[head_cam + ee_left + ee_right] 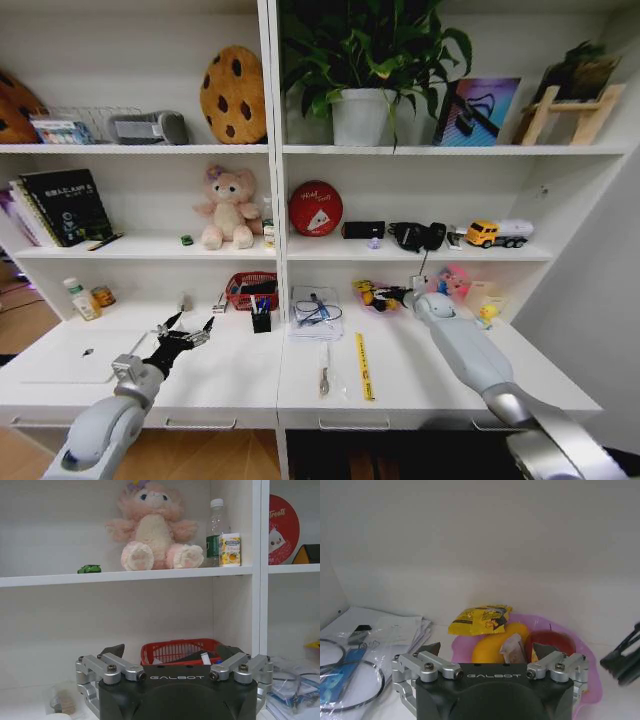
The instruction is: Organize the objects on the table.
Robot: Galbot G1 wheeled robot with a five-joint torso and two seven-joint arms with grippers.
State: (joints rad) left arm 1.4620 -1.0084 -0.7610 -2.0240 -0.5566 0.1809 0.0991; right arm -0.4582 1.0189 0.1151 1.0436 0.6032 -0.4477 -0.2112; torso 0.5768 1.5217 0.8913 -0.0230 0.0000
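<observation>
Our left gripper (187, 331) hovers wide open and empty above the table (230, 385), with the silver-white laptop (75, 357) just to its left and the red basket (181, 651) beyond its fingertips. Further right we see the yellow ruler (364, 366) lying flat on the desk. Our right gripper (490, 652), spread open and holding nothing, sits just before the pink bowl (587, 690) of snacks
</observation>
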